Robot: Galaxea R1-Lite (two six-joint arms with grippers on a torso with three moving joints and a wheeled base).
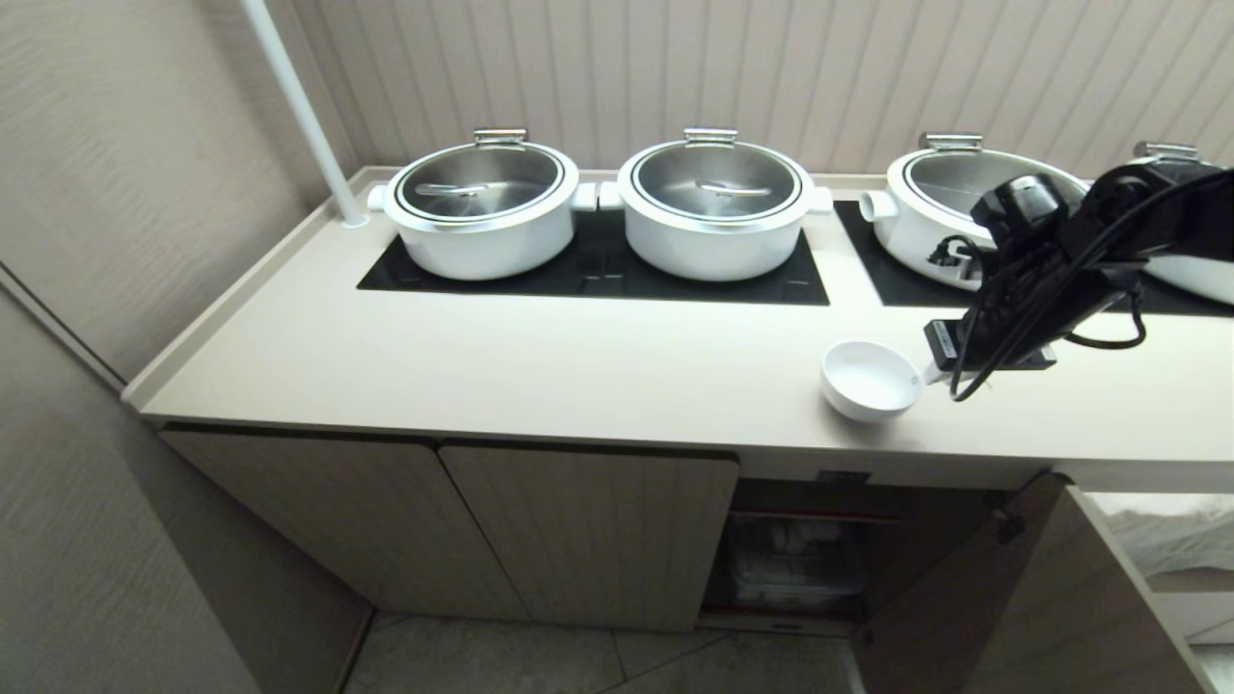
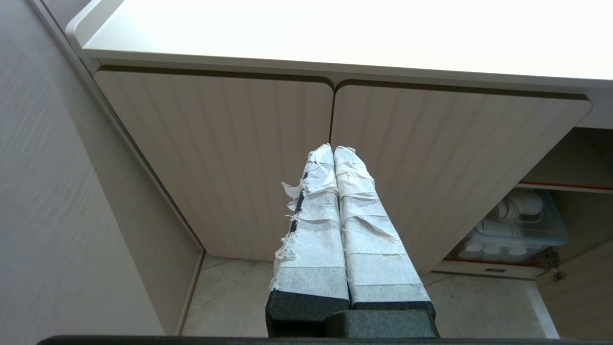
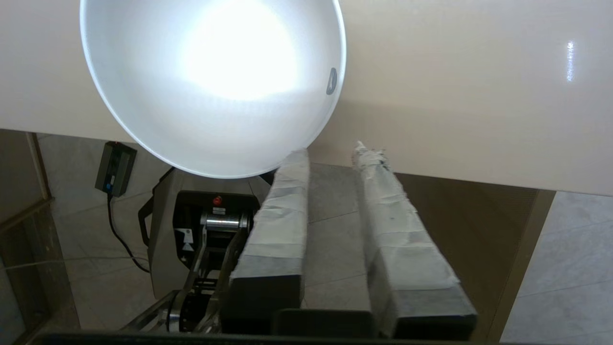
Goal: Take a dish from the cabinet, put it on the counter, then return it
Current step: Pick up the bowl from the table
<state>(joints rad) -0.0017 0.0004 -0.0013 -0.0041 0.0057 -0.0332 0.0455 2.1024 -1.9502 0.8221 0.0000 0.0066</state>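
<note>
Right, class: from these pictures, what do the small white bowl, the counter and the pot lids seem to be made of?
Bowl: probably glazed ceramic, possibly melamine; glossy white with a bright glare spot inside.
Counter: smooth beige, likely solid surface or laminate; soft sheen, seamless raised rim.
Pot lids: clear glass with metal rims, as they are see-through.
</note>
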